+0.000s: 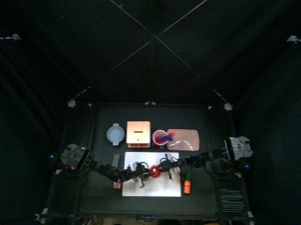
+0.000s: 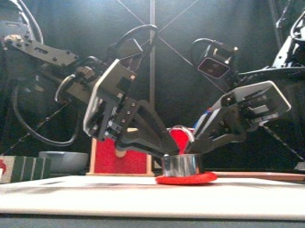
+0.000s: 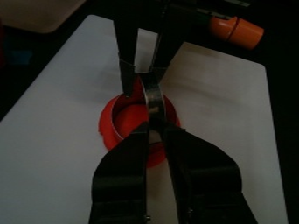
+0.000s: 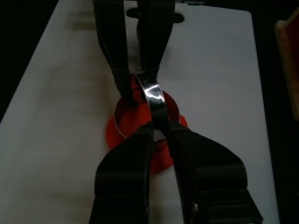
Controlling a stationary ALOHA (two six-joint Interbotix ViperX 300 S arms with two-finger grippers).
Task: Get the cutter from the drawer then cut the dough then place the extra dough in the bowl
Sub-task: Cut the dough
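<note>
- Red dough lies on the white cutting board, with the metal cutter standing on it; fetching looks done, cutting under way.
- Pinching the cutter: left claw and right claw.
- Extra dough not yet in the bowl.

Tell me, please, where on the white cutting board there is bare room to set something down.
Free: the front strip of the white cutting board, between the red dough and the front edge, up to the orange toy. Crowded: the board's middle, where the left gripper and right gripper meet at the metal cutter.
</note>
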